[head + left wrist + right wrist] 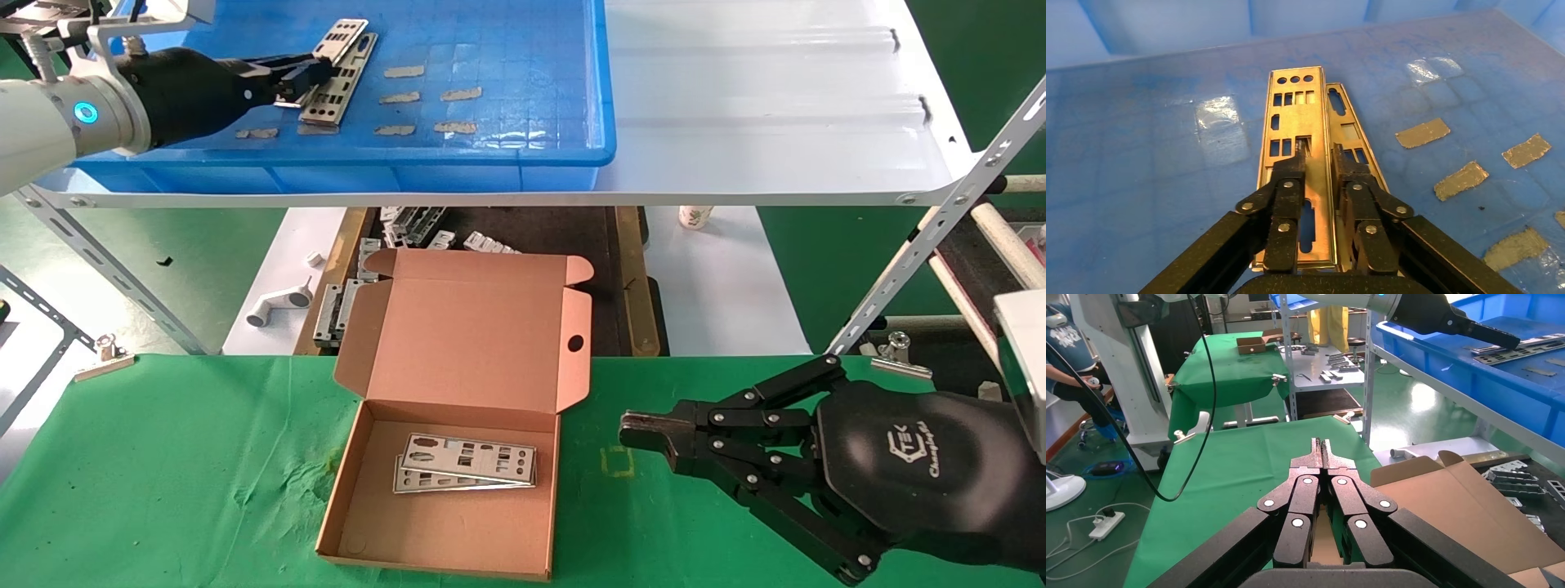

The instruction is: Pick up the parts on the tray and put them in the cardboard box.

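Observation:
Two parts lie overlapped at the left of the blue tray (523, 122): an upper part (1294, 116) and a lower part (1349, 131) beside it. My left gripper (304, 82) reaches into the tray over them, and its jaws stand a narrow gap apart. One fingertip (1298, 160) sits at a cut-out of the upper part and the other is just outside that part's long edge, so the jaws clamp that strip. The cardboard box (441, 531) stands open on the green table with two parts (466, 464) inside. My right gripper (633, 431) hovers shut and empty to the right of the box.
The tray rests on a white shelf (776, 98) carried by slanted perforated struts (923, 253). Behind the box's raised lid (482, 327), grey brackets (335, 306) and a white pipe-like piece (278, 304) lie on a lower surface. Metal clips (105, 353) hold the green cloth (163, 474).

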Motion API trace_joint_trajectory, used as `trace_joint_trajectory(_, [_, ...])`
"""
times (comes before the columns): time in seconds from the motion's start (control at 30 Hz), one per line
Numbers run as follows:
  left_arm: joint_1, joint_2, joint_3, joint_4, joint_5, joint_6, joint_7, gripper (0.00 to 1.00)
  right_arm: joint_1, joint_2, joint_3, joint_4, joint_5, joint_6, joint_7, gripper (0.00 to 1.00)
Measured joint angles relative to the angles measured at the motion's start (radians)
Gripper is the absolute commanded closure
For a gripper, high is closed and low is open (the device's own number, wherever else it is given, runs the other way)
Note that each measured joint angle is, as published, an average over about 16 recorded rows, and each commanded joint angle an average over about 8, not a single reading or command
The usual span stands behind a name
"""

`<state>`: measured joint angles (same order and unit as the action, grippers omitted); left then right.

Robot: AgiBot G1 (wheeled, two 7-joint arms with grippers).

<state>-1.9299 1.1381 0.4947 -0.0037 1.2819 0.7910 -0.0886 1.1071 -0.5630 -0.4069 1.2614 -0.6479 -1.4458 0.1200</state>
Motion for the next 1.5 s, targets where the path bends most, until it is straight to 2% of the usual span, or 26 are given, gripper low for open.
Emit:
trace_joint_trajectory(0.63, [-0.007, -0.009, -0.009, -0.013, -0.012, 0.003, 0.038, 1.0, 0.0, 0.0, 0.0, 0.0, 0.0, 0.0, 0.0, 1.0])
trace_joint_trajectory(1.5, [-0.027, -0.035, -0.034, -0.033, -0.047, 0.045, 0.176, 1.0, 0.0, 0.0, 0.0, 0.0, 0.0, 0.0, 0.0, 1.0])
